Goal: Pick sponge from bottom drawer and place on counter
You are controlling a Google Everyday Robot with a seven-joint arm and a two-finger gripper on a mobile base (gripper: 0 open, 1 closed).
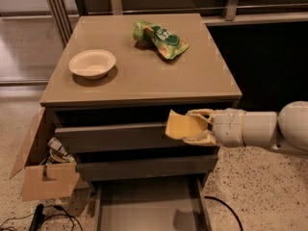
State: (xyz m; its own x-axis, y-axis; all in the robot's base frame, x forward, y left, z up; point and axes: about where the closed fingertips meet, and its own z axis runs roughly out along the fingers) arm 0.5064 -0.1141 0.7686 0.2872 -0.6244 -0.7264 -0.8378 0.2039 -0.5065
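My gripper comes in from the right and is shut on the pale yellow sponge. It holds the sponge in the air in front of the upper drawer fronts, just below the counter's front edge. The bottom drawer is pulled open below, and its grey floor shows nothing on it. The tan counter lies above and behind the sponge.
A cream bowl sits on the counter's left side. A green snack bag lies at the back middle. An open cardboard box with clutter stands left of the cabinet. Cables lie on the floor.
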